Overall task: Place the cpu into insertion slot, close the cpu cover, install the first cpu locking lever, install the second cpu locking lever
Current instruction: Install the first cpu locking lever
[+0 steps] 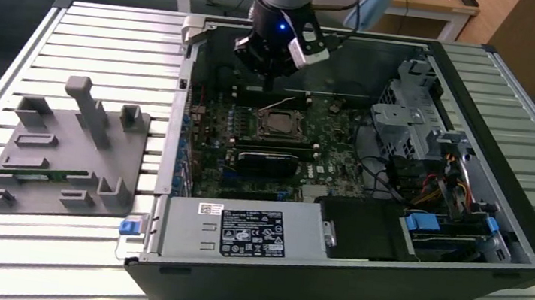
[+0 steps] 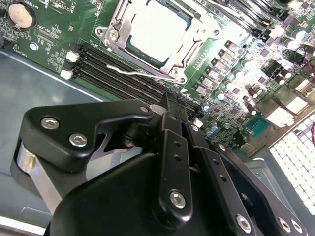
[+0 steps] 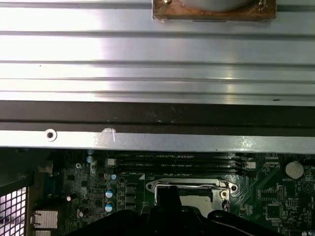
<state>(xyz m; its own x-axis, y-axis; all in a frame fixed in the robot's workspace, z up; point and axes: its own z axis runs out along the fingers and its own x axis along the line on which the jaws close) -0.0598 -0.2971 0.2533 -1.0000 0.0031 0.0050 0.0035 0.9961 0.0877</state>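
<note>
Your pincer [image 2: 173, 101] looks closed and empty near the lever [image 2: 133, 73]. It's likely stiff, springy wire, so press its bent end, clear of the fragile cpu [image 2: 156, 29].

Overhead light glares off the ribbed silver aluminium table [image 3: 157, 49] in the first wrist view and bleaches the flat grey metal cpu [image 2: 157, 27] in the second wrist view; the black computer case [image 1: 333, 286] is dim inside.
</note>
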